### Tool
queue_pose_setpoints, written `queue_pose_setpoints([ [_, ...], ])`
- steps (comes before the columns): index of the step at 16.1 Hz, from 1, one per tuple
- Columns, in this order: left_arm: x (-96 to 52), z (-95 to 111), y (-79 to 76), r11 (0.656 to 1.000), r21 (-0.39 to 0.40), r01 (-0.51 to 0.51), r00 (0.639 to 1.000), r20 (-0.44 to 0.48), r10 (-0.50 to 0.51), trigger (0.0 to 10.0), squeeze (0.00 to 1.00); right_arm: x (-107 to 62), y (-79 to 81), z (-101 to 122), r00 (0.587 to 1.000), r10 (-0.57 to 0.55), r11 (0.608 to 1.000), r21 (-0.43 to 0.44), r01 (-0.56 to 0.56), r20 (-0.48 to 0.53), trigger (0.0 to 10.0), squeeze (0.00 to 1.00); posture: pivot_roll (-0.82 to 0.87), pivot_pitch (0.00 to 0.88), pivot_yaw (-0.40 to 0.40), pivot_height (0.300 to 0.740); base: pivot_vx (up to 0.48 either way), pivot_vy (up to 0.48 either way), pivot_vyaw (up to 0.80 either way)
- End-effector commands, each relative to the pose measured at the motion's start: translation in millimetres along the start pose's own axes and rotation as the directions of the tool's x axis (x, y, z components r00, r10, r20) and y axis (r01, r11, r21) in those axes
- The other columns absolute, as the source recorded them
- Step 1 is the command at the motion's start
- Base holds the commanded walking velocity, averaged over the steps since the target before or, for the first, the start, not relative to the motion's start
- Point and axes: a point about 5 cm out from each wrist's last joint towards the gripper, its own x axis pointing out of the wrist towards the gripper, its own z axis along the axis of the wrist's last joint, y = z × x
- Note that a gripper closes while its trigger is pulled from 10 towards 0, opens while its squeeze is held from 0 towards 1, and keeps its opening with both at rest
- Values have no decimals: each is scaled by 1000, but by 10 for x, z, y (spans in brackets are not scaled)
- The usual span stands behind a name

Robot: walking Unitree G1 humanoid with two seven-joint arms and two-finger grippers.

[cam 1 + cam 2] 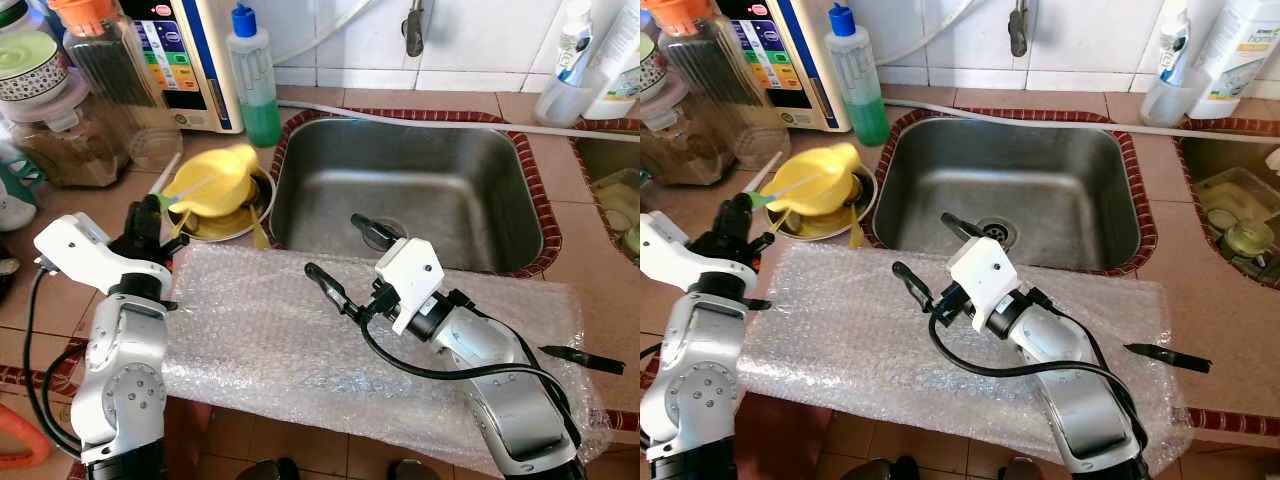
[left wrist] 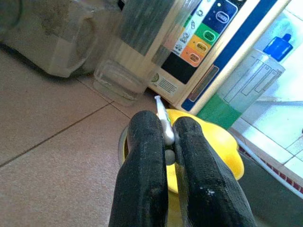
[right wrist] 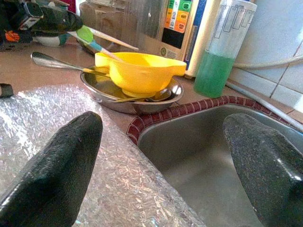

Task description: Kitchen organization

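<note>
Toothbrush (image 2: pixel 162 124), white-handled with a green patch near its head, is what I have pinched in my left gripper (image 1: pixel 150 228), fingers closed tight on its handle, held just over the near edge of the steel plate (image 1: pixel 235 225) at the left of the counter. Nearest to me lies a sheet of bubble wrap (image 1: pixel 270 340) spread across the tiled counter, with a small black piece (image 1: pixel 582 358) resting on its right end. My right gripper (image 1: pixel 337 258) hovers over the far edge of that sheet, right at the lip of the sink (image 1: pixel 505 215), its two fingers spread wide and holding nothing. Beyond my left gripper the steel plate carries a yellow bowl (image 1: pixel 213 180) sitting upright, with a spoon (image 3: pixel 57 62) poking out from under it. Farther back stand a bottle of green dish soap (image 1: pixel 254 80), a clear glass (image 2: pixel 118 78), a white appliance with coloured buttons (image 1: pixel 185 50) and some jars (image 1: pixel 70 120) against the tiled wall. As I judge it, the tidying is at an early stage: the toothbrush is lifted but not yet put anywhere, and the plate, bowl and spoon still sit unsorted. What is left is to carry the toothbrush to its place and then deal with the dishes.
</note>
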Motion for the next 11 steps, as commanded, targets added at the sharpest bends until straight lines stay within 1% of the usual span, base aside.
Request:
queue_pose_setpoints([
  [1,1,92,-72,998,31,52,998,30,-53,0,0,3,-1,18,1000,-1,1000,-19,1,11,10000,0,-164,179,95,740,0,0,0],
  [3,9,93,-163,990,44,136,990,15,-137,0,0,5,-8,20,1000,-7,1000,-24,7,13,10000,0,-166,180,95,740,0,0,0],
  [4,18,138,-232,981,58,186,982,23,-188,0,0,5,-16,21,1000,-12,999,-32,12,14,10000,0,-165,180,93,740,0,0,0],
  [5,23,156,-254,978,57,199,979,28,-201,0,0,5,-21,23,1000,-15,999,-37,16,15,10000,0,-165,180,93,740,0,0,0],
  [6,37,202,-316,974,45,220,974,39,-222,0,0,8,-34,22,999,-28,998,-50,28,16,10000,0,-165,180,93,740,0,0,0],
  [7,41,213,-339,972,51,231,972,40,-233,0,0,9,-40,23,999,-33,998,-58,33,17,10000,0,-165,180,93,740,0,0,0],
  [8,46,223,-409,963,65,261,964,35,-264,0,0,12,-72,28,998,-55,994,-88,57,20,10000,0,-164,181,91,740,0,0,0],
  [9,30,184,-568,929,101,356,934,-21,-356,0,0,35,-144,49,995,-95,985,-138,99,35,10000,0,-163,180,92,740,0,0,0],
  [10,10,52,-612,895,195,400,915,-132,-381,0,0,59,-183,63,993,-109,974,-194,115,41,10000,0,-163,180,92,740,0,0,0],
  [11,-15,-5,-654,874,214,436,898,-171,-406,0,0,73,-201,63,993,-113,964,-236,120,40,10000,0,-163,178,93,740,0,0,0],
])
